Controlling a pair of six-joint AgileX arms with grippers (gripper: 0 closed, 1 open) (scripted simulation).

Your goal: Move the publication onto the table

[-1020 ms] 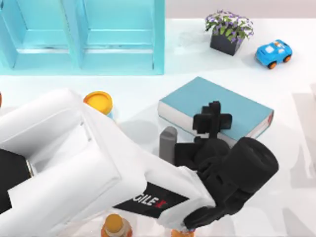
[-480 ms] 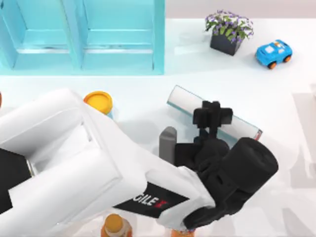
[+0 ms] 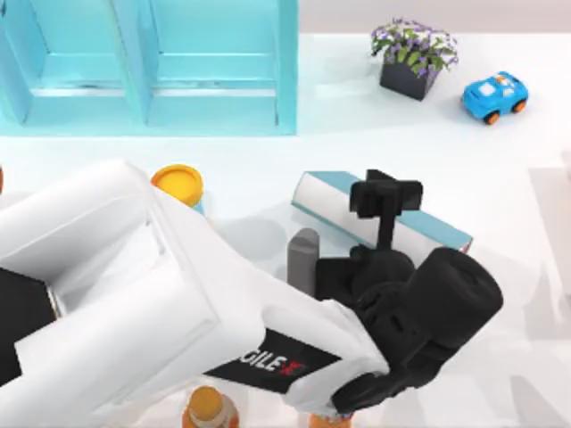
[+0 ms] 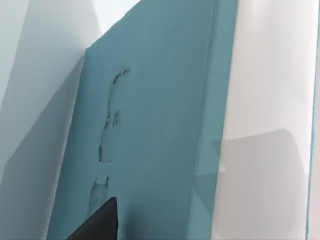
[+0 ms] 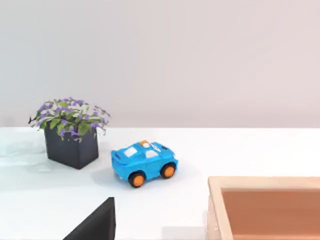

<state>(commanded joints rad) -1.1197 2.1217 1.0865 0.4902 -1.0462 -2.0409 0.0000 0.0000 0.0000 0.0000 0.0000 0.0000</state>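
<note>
The publication is tipped up on its long edge on the table, so from above you mostly see the white page block plus a thin teal strip, and it sits diagonally in front of the light-blue shelf unit, a bit off to the shelf's right. The left gripper is right on top of it; can't really tell how wide the jaws are or whether they're actually pinching the book, but the wrist cam is pressed close up against the teal cover. Near the shelf's front there's a yellow-lidded jar, and the grey piece beside the book is part of the robot arm. Further right of the shelf are a potted plant and a blue toy car. The right wrist view shows a wooden tray.
</note>
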